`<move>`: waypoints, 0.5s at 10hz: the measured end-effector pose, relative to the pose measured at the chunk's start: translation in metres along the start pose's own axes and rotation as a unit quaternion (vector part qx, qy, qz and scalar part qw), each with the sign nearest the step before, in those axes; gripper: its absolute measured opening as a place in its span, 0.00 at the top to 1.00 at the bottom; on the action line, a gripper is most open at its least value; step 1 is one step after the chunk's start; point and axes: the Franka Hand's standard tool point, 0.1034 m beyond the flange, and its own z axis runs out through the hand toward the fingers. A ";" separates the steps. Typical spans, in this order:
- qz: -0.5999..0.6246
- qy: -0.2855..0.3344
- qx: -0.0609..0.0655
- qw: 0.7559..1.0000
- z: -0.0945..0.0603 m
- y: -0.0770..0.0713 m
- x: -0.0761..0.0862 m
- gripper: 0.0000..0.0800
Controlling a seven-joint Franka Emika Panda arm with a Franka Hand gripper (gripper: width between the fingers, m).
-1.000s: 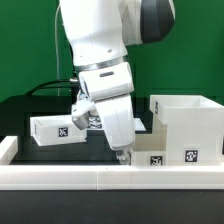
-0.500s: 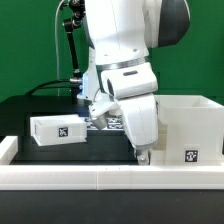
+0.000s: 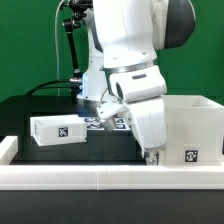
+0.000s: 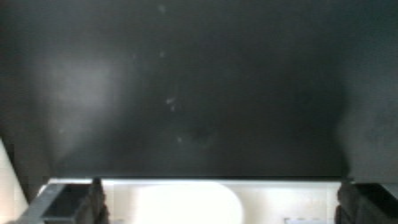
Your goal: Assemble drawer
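The end effector [image 3: 152, 155] hangs spread wide (down low), seemingly just beside the casing [image 3: 190, 125].

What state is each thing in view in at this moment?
casing: upright on the table, top open.
small tray: resting on the table, away from the casing, untouched.
tool: open, lowered close beside the casing, gripping nothing.

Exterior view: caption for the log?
Arm's jaws low beside the tall casing; small tray sits apart on the exterior view's left.
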 end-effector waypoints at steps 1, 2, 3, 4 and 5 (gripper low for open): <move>0.007 -0.001 0.001 1.000 -0.002 0.001 0.002 0.19; 0.012 -0.004 0.003 1.000 -0.003 0.002 0.003 0.19; 0.005 -0.004 0.003 1.000 -0.003 0.002 -0.001 0.19; -0.001 -0.005 0.004 1.000 -0.002 0.001 -0.016 0.19; -0.009 -0.007 0.004 1.000 -0.005 0.000 -0.036 0.19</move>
